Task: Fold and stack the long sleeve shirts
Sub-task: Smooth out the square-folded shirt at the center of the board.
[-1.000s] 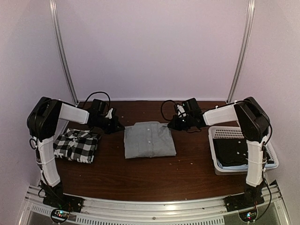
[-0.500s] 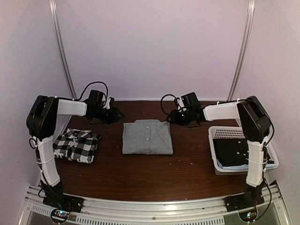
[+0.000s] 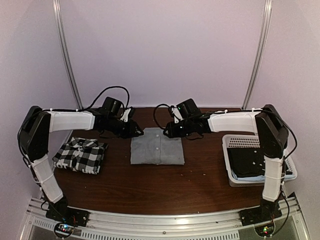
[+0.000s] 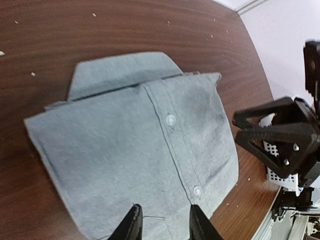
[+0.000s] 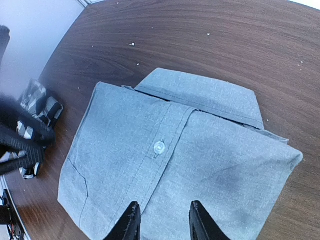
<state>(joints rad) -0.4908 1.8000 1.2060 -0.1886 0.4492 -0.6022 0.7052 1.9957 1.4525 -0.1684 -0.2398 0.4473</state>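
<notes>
A folded grey shirt [image 3: 157, 150] lies flat at the middle of the table [image 3: 150, 192], collar toward the far edge. A folded checked shirt [image 3: 80, 155] lies by the left edge. The left gripper [image 3: 134, 131] and the right gripper [image 3: 169, 131] hang over the grey shirt's far corners, fingers apart, gripping nothing.

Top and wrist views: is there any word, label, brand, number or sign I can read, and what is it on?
No readable text in any view.
On the grey shirt: no label or print, only plain buttons.
On the checked shirt: pattern only.
On the basket: no marking shows; the white flecks on the dark cloth inside are too small to read.
</notes>
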